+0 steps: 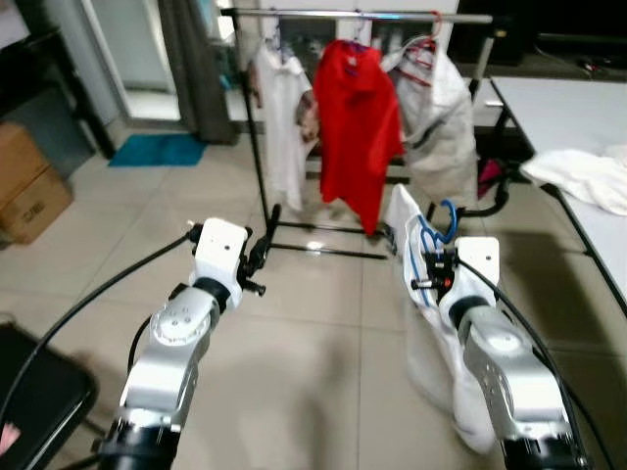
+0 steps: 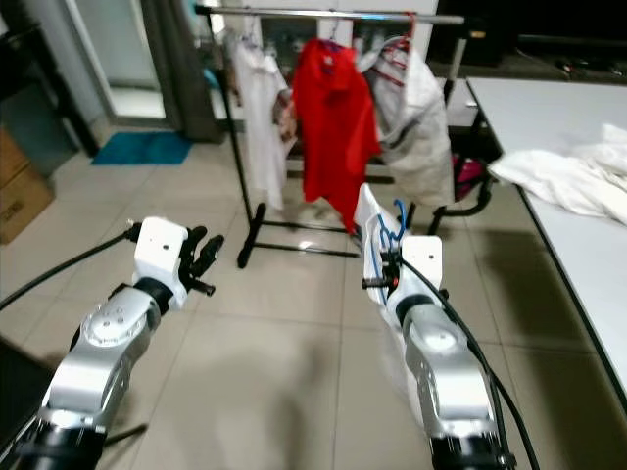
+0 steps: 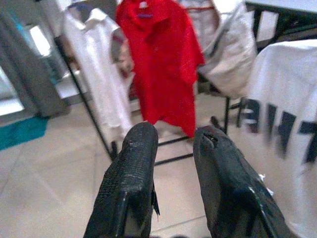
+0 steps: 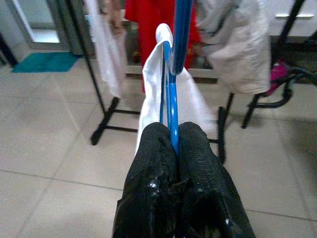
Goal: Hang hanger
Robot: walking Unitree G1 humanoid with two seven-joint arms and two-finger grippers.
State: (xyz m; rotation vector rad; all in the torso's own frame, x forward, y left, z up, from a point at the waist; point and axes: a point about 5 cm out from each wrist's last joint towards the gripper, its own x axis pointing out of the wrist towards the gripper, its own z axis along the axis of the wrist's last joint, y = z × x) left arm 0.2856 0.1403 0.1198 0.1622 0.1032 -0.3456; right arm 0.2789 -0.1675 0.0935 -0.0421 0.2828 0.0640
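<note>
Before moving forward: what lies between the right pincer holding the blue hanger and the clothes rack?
In the left eye view, bare tiled floor separates the right pincer, shut on the blue hanger, from the clothes rack.

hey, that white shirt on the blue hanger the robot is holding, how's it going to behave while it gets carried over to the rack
Probably floppy: the white shirt droops limp below the right gripper, which is shut on the blue hanger. It looks light, so it may swing as the arm moves. The long hem could brush the floor or catch the rack.
</note>
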